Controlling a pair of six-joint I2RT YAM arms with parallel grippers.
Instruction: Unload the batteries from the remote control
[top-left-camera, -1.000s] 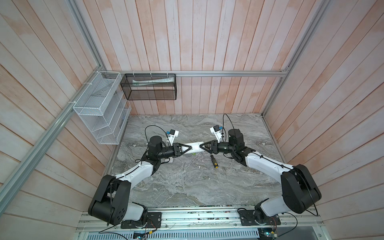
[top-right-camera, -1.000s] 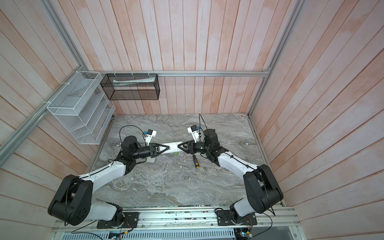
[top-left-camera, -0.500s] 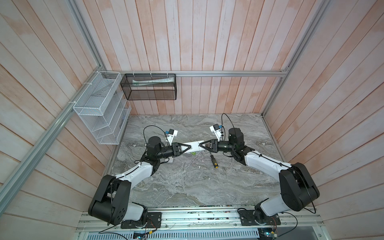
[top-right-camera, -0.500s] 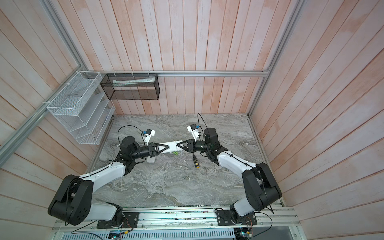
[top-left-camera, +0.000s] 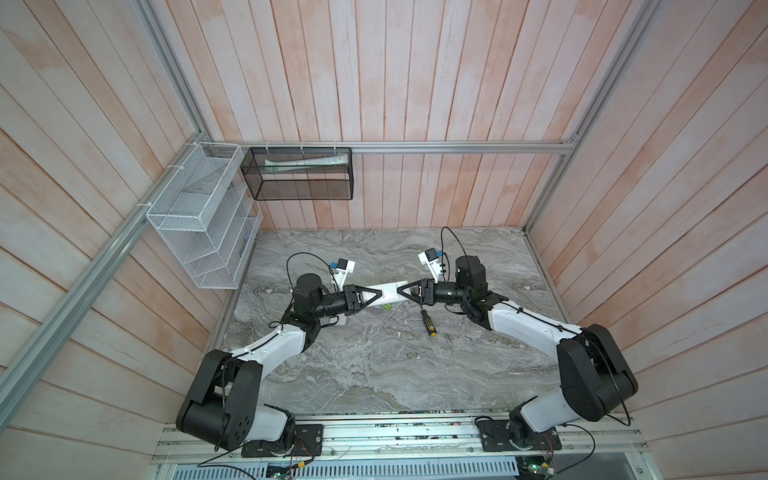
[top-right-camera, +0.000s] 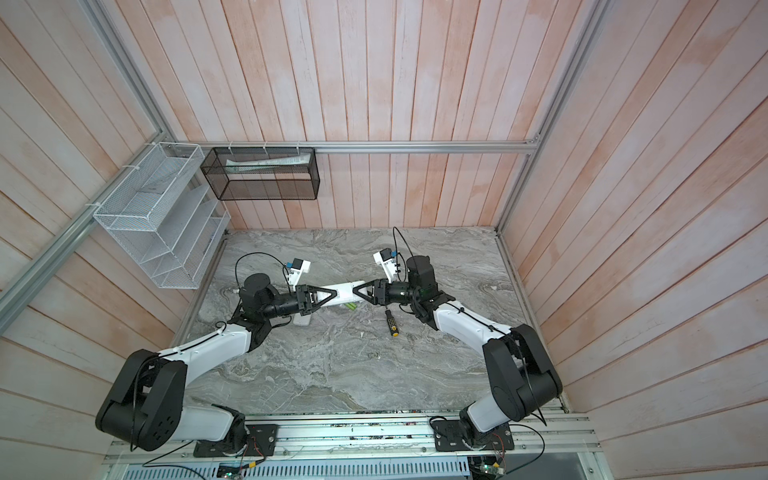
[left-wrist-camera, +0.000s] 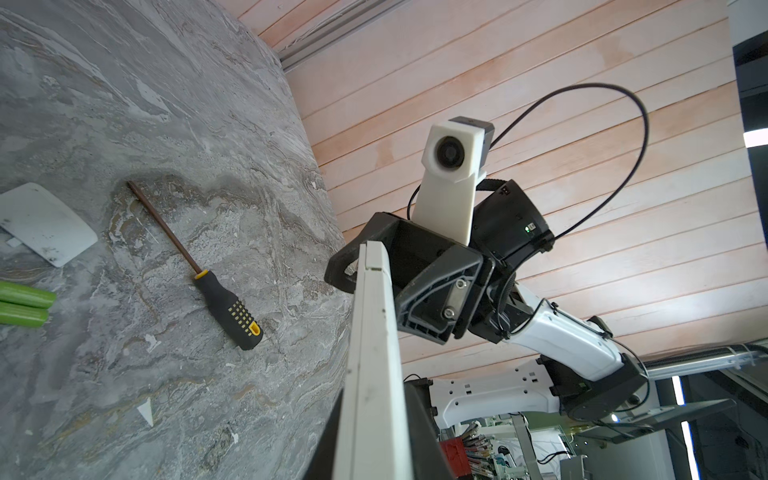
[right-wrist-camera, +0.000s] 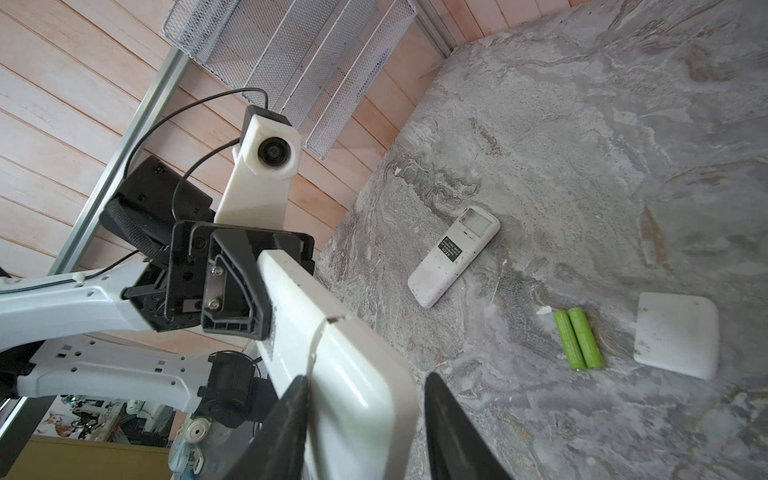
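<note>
A white remote control (top-left-camera: 384, 291) (top-right-camera: 343, 291) hangs level above the table between both arms. My left gripper (top-left-camera: 379, 292) (left-wrist-camera: 374, 436) is shut on one end of it (left-wrist-camera: 372, 374). My right gripper (top-left-camera: 400, 291) (right-wrist-camera: 365, 415) is open around the other end (right-wrist-camera: 345, 361): one finger (right-wrist-camera: 291, 419) touches the remote's side, and the other finger (right-wrist-camera: 451, 428) stands off it with a gap. A seam crosses the remote's back near that end. Two lime green batteries (right-wrist-camera: 577, 345) (top-left-camera: 387, 306) (top-right-camera: 352, 306) (left-wrist-camera: 25, 303) lie side by side on the table below.
A black-and-yellow screwdriver (top-left-camera: 427, 322) (top-right-camera: 391, 322) (left-wrist-camera: 226, 307) lies right of the batteries. A loose white cover (right-wrist-camera: 677, 334) (left-wrist-camera: 41, 224) lies beside them. A second white remote (right-wrist-camera: 453, 255) lies near the left arm. Mesh racks (top-left-camera: 203, 216) (top-left-camera: 299, 178) hang at the back left.
</note>
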